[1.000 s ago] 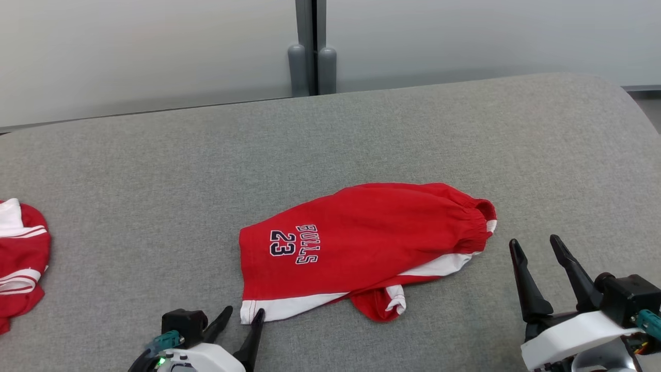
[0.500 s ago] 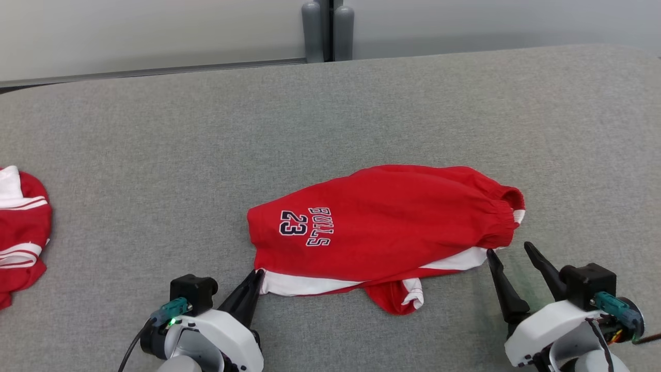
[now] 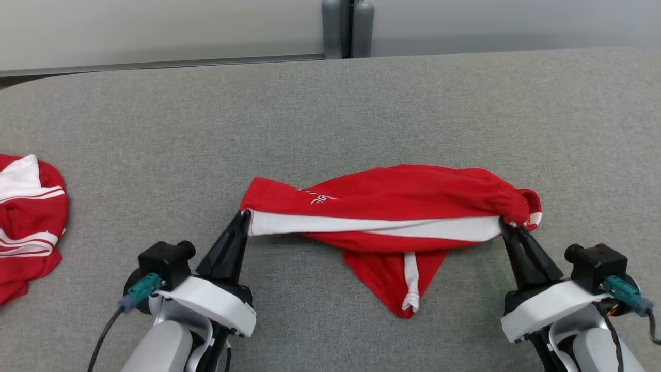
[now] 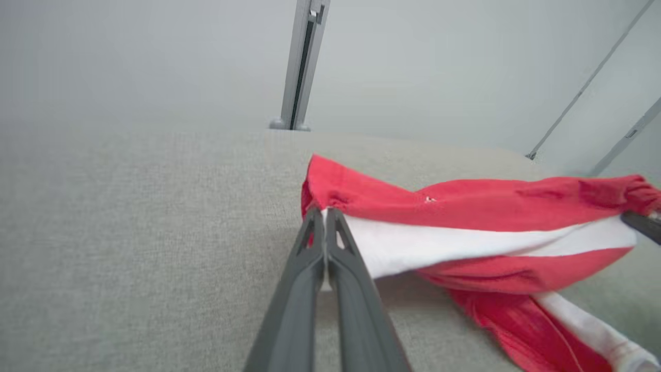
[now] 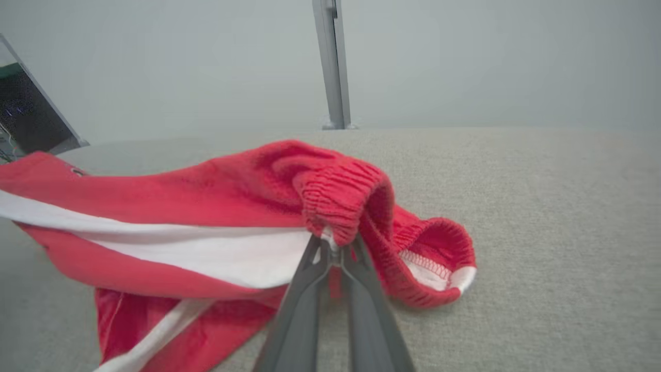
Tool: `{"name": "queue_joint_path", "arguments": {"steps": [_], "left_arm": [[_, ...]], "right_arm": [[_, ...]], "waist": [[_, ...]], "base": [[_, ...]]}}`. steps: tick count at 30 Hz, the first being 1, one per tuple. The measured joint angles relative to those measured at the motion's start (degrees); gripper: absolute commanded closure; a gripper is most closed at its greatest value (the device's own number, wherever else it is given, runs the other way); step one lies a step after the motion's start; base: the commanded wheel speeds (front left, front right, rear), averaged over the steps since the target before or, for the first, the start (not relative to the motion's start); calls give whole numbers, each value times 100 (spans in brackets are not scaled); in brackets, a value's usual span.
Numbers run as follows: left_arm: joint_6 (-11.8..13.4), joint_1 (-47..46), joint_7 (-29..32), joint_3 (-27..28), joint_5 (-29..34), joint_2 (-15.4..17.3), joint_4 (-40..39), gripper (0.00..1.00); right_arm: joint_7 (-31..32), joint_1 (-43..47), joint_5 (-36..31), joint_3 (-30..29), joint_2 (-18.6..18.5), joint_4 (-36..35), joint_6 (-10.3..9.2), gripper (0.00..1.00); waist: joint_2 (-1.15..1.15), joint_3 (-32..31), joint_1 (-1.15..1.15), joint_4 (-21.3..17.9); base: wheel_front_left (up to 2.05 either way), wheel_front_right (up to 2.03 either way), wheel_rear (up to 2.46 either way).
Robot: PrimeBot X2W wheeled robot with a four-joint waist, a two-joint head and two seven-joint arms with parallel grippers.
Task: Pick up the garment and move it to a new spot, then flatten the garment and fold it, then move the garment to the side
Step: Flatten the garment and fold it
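Navy-and-white lettering [image 3: 317, 198] shows on the red shorts [image 3: 392, 194], but a fold swallows most of it and it cannot be read. The shorts lie near the middle of the grey worktop [image 3: 361, 103], long axis running left to right across the head view. The ribbed elastic waistband [image 5: 341, 194] points to the robot's right and the leg hem to its left. A broad white band [image 3: 372, 226] runs along the near edge, pulled taut between the two arms. A loose red leg with a white stripe [image 3: 410, 276] sags from it towards the robot.

The left end effector [image 3: 242, 219] is clenched on the white-banded hem corner, fingers pressed together in the left wrist view [image 4: 324, 214]. The right end effector [image 3: 505, 227] is clamped on the fabric just under the gathered waistband, as the right wrist view [image 5: 335, 245] confirms.

The shorts are a soft knit; the worktop has a coarse woven cover. A second red garment with white stripes [image 3: 28, 222] lies crumpled at the far left edge, well apart.
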Motion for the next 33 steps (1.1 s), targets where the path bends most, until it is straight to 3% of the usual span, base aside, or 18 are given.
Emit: {"name": "queue_joint_path", "arguments": {"steps": [5, 11, 18, 26, 33], "left_arm": [[130, -59, -182, 197, 107, 181, -793, 100], [376, -472, -155, 443, 311, 443, -2073, 100], [539, -1460, -83, 625, 402, 383, -2958, 100], [479, -2003, 191, 586, 232, 308, -2597, 100], [178, -3358, 59, 549, 38, 75, -1291, 100]], "right_arm": [[-63, -14, 113, -24, 4, -787, -1, 100], [131, -431, 119, -332, -236, -1960, -1, 100], [368, -1130, 223, -680, -178, -2628, -2, 100], [538, -1468, 376, -813, -78, -2501, -2, 100], [588, -2437, 487, -966, -63, -1930, -2, 100]], "waist": [[0, -207, 0, -37], [0, -547, 0, -98], [0, -784, 0, -102], [0, -750, 0, -109], [0, -252, 0, -39]], "base": [[0, 0, 0], [0, 0, 0], [0, 0, 0], [0, 0, 0], [0, 0, 0]]}}
